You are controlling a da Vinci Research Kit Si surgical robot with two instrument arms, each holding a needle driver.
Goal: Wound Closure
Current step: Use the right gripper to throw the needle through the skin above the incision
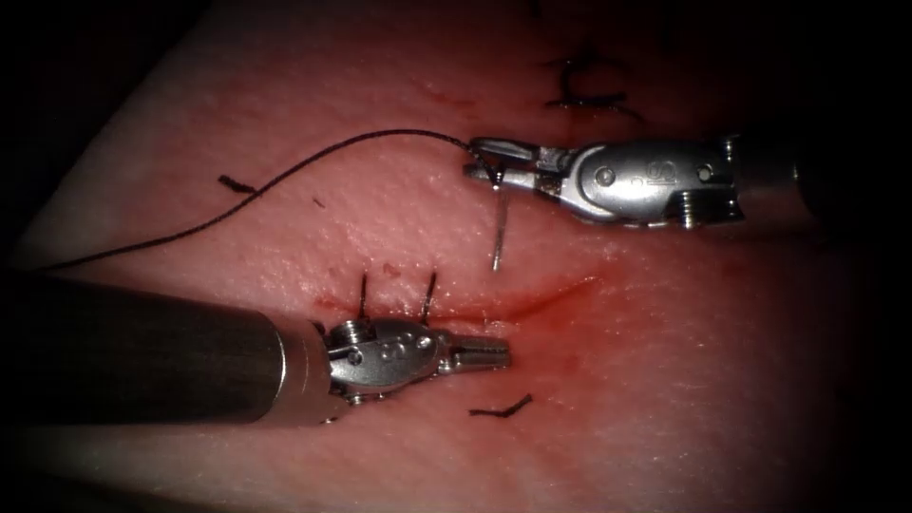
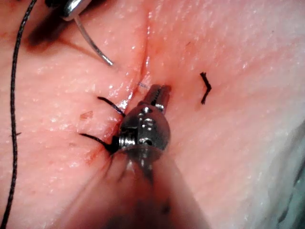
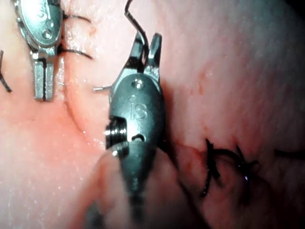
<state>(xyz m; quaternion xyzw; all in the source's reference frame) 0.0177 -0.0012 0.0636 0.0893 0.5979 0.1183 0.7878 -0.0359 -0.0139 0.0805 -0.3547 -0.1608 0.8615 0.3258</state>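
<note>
the tissue (image 1: pixel 665 380) is pale pink, moist and finely pebbled, with a shiny wet surface. the cut (image 1: pixel 532 302) is my landmark: a shallow reddish groove, with red fluid (image 1: pixel 560 356) smeared thin along it and a little beyond it.

my right gripper (image 1: pixel 484 160) is polished steel with a rounded wrist, and it hovers above the cut in the endoscope view. its jaws are parted, with the needle (image 1: pixel 498 228) lying loosely between them near the thread end of its curve. the needle is a thin bright steel arc; from the jaws it hangs down toward the cut, and its point ends just short of the groove, free in the air and not in the tissue. in the left wrist view the same needle (image 2: pixel 94 47) shows as a smooth grey curve with its tip near the groove. the thread (image 1: pixel 285 180) is dark, thin and slightly twisted; it leaves the right gripper and runs in a long soft bow away to the left of the cut.

my left gripper (image 1: pixel 499 356) lies low, just below the cut and close along it, the short ribbed jaws pressed together and grasping nothing. just beside its wrist two dark stiff stitch ends (image 1: pixel 429 294) stand up from the left part of the cut.

loose cut ends of thread (image 1: pixel 502 410) lie on the tissue: one short curved piece below the cut, another far to its left. a dark knotted stitch (image 1: pixel 584 95) sits well above the cut.
</note>
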